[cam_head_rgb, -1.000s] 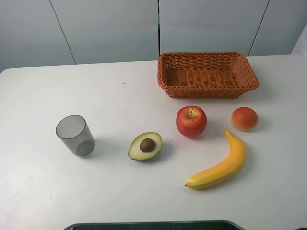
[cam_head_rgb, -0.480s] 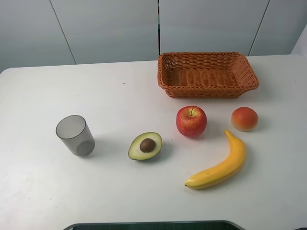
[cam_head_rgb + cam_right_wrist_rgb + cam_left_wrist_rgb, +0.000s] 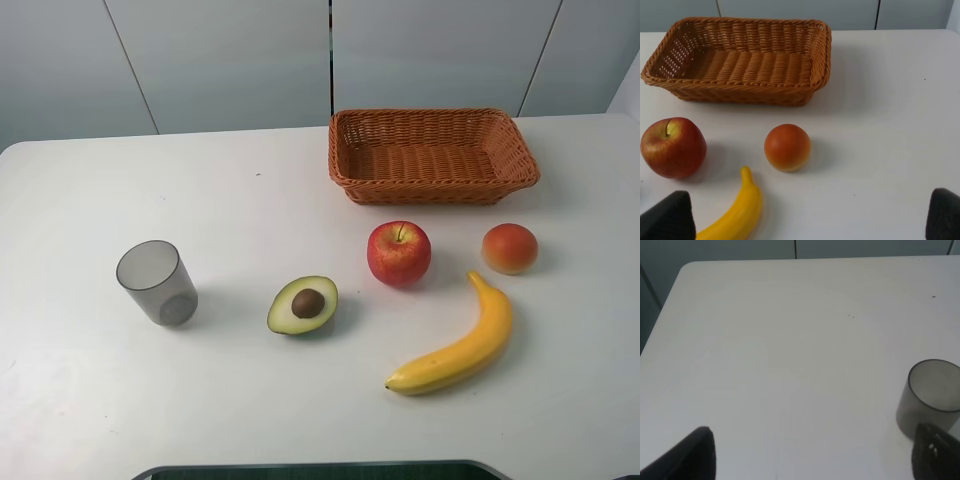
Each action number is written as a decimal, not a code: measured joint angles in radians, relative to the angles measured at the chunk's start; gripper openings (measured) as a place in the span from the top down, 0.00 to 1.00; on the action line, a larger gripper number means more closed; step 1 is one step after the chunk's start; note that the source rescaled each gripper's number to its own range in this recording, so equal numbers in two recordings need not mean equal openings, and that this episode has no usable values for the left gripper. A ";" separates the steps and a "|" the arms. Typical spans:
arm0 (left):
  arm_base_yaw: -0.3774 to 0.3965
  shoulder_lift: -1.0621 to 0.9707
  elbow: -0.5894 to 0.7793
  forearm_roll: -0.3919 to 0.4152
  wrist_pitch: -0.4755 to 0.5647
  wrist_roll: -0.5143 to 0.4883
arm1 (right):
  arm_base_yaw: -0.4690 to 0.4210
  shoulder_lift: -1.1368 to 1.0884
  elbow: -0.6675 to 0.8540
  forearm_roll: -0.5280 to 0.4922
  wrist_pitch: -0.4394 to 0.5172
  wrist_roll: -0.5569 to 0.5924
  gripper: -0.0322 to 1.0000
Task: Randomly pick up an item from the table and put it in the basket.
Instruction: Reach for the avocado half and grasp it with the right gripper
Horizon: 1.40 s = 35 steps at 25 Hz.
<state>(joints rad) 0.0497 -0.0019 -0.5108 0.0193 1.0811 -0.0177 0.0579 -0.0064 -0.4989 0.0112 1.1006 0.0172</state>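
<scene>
Plainly unpicked, the halved avocado (image 3: pixel 303 305) lies on the table (image 3: pixel 80 400) between grey cup (image 3: pixel 156 282) and red apple (image 3: pixel 398 253), left gripper (image 3: pixel 815 452) and right gripper (image 3: pixel 807 215) spread empty, so reaching it comes next

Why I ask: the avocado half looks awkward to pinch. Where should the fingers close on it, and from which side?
Probably from straight above, pinching the halved avocado across its narrower width, on the dark skin either side of the pit. It lies cut face up on the table, so only its curved sides offer opposing surfaces, and the apple and cup stand well apart.
</scene>
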 joint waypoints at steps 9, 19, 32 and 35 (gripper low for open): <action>0.000 0.000 0.000 0.000 0.000 0.000 | 0.000 0.012 -0.009 0.008 0.010 0.013 0.00; 0.000 0.000 0.000 0.000 0.000 0.000 | 0.000 0.454 -0.255 0.016 0.060 0.014 0.00; 0.000 0.000 0.000 0.000 0.000 0.000 | 0.261 1.027 -0.413 0.081 0.015 0.019 0.00; 0.000 0.000 0.000 0.000 0.000 0.000 | 0.357 1.101 -0.413 0.081 0.010 0.019 0.00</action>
<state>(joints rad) 0.0497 -0.0019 -0.5108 0.0193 1.0811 -0.0177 0.4149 1.0944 -0.9116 0.0921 1.1103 0.0359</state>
